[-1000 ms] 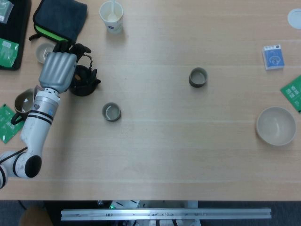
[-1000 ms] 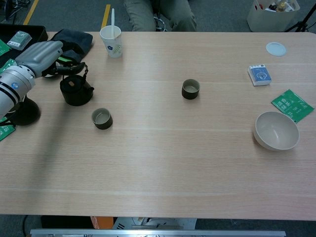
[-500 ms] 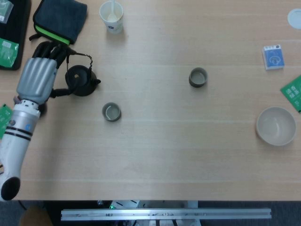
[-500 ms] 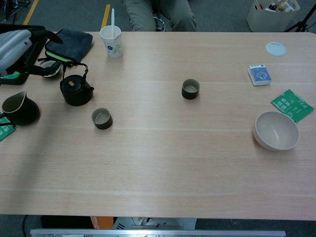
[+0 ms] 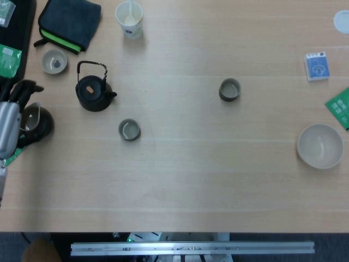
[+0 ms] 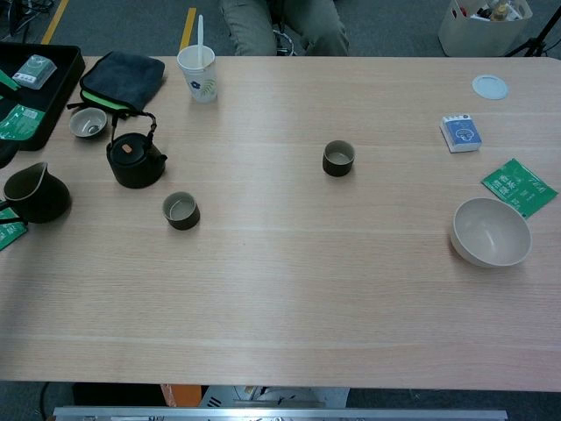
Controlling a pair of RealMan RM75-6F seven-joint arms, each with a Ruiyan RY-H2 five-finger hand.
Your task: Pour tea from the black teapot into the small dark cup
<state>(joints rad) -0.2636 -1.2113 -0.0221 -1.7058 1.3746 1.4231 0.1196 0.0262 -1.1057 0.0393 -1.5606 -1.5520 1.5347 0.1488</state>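
Note:
The black teapot (image 5: 94, 93) (image 6: 134, 160) stands upright on the table at the left, its wire handle raised. Nothing touches it. One small dark cup (image 5: 129, 130) (image 6: 181, 210) sits just right of and in front of the teapot. A second dark cup (image 5: 229, 89) (image 6: 338, 158) stands near the table's middle. My left hand (image 5: 7, 120) shows at the left edge of the head view, well left of the teapot, holding nothing, its dark fingertips (image 5: 23, 88) spread. The chest view shows just its fingertips at the left edge. My right hand is out of both views.
A dark pitcher (image 5: 37, 121) (image 6: 33, 193) stands beside my left hand. A small pale cup (image 5: 54, 61), a dark pouch (image 5: 71, 22) and a paper cup (image 5: 129, 19) lie at the back left. A beige bowl (image 5: 320, 145) and a blue box (image 5: 317, 66) sit at the right.
My left hand has let go of the teapot's handle and drawn back left to the table edge, nearly leaving the chest view. The teapot stays on the table.

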